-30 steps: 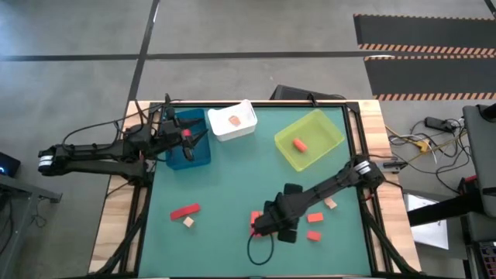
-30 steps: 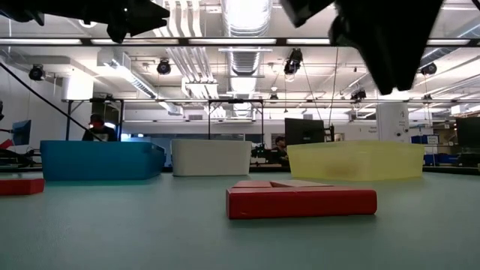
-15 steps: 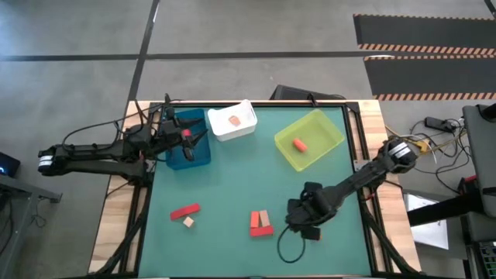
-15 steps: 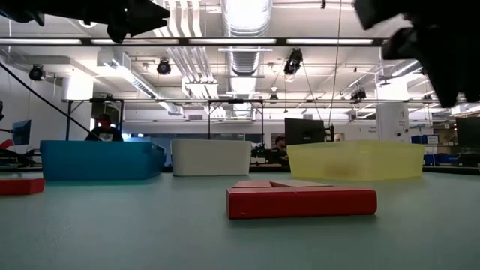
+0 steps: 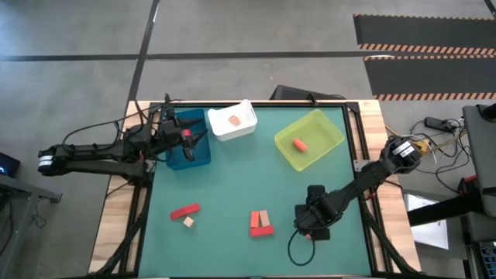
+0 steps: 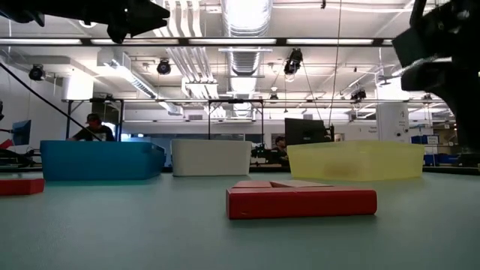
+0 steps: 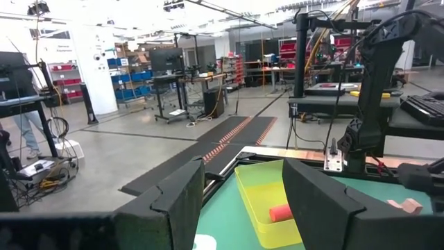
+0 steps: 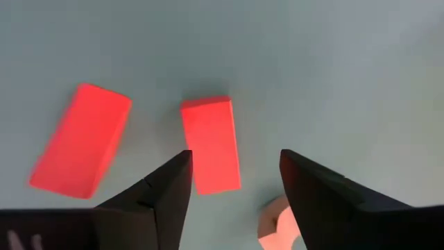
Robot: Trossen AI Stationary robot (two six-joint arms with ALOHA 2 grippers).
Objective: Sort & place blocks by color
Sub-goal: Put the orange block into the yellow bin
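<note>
— Two orange wooden bars are seen on the green worktop beneath the right gripper, whose fingers are held apart and empty; a pale tan block is glimpsed just beside one finger.

— And the left gripper is held above the blue plastic bin, fingers spread, nothing gripped. An orange block is found in the yellow-green plastic bin, another orange block in the white plastic bin. A red bar is left near the front.

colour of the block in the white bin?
Orange. The block lies in the white bin; shows best in the high view.
</note>
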